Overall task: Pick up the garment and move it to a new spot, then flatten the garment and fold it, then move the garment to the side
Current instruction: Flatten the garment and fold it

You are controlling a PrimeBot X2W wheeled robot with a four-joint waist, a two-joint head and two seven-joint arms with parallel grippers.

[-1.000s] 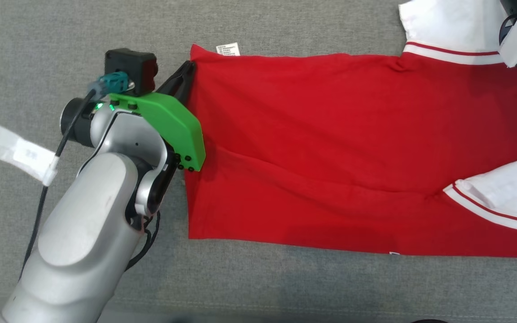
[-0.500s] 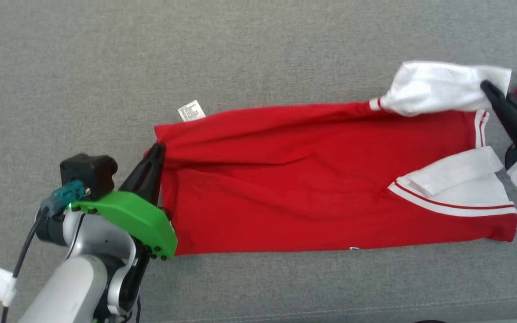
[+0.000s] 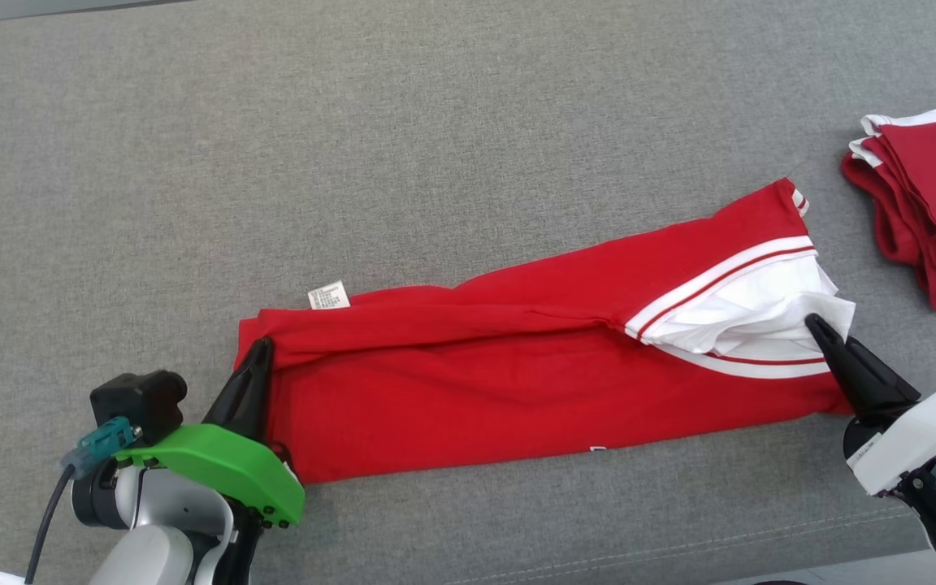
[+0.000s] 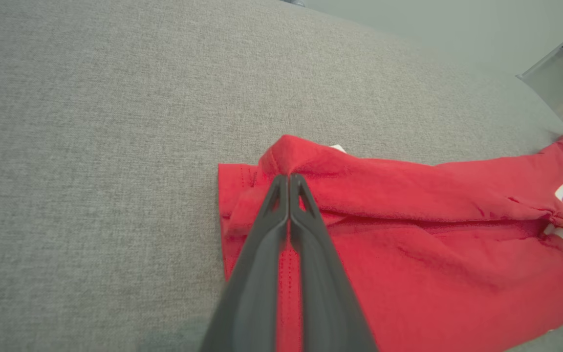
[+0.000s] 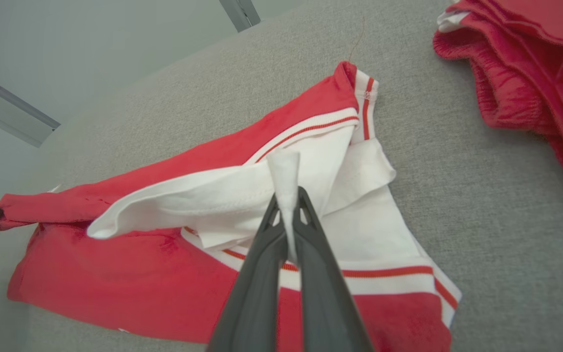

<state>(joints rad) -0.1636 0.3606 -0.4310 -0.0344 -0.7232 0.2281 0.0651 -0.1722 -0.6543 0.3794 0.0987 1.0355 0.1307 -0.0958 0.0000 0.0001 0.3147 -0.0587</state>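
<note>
Red shirt [image 3: 517, 390] with white sleeves lies lengthwise on the grey fabric worktop [image 3: 354, 146], doubled over along its length and strung between the two arms. Hem end is at the robot's left, sleeve end at its right.

Left end effector [image 3: 260, 348]: fingers pressed together on a bunched fold of red cloth at the hem corner, with the cloth humped just past them. Right end effector [image 3: 814, 322]: fingers closed on a thin pinch of the white sleeve [image 5: 188, 195], and a small peak of cloth stands up between them.

Risks, as judged from here:
- The right pinch looks shallow, only a sleeve edge. More pull between the arms would likely slip it free.
- The sleeve is loose cloth, not the shoulder. Hauling on it would move the sleeve first while the body lags, so the fold line would skew. The far edge already slants up toward the right.
- The left grip takes a bunch, and it is not possible to tell how many layers. A lump or crease may remain at that corner on release.
- The white layers sit crumpled inside the fold, and pressing flat now would set those wrinkles.
- A pile of red clothes [image 3: 923, 211] lies near the sleeve end. A swing of the right arm that way could snag it or mix the two.
- The label [image 3: 328, 296] pokes out at the far hem edge, so the hem may be turned there.
</note>
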